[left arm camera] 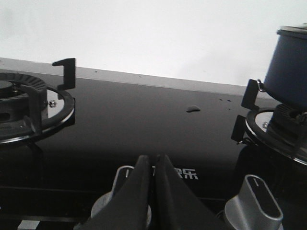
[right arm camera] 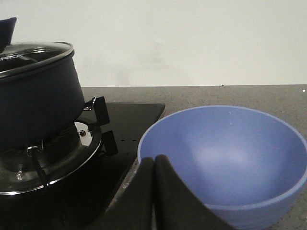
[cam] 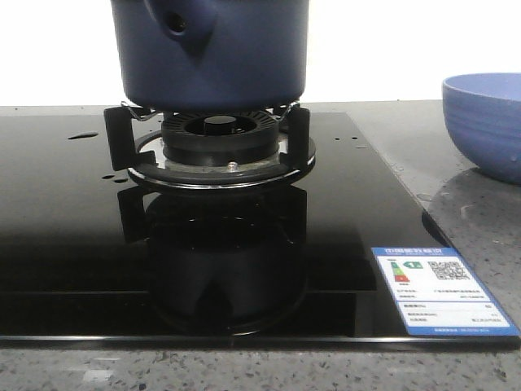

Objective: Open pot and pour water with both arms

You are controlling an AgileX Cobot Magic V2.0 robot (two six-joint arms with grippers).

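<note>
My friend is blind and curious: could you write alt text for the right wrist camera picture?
A dark blue pot with its glass lid on sits on a gas burner of a black hob. Beside it on the grey counter is an empty light blue bowl, with the closed black fingers in front.

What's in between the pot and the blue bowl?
Nothing stands there. The front view shows only shiny black stovetop with tiny water drops and grey counter between pot and bowl.
</note>
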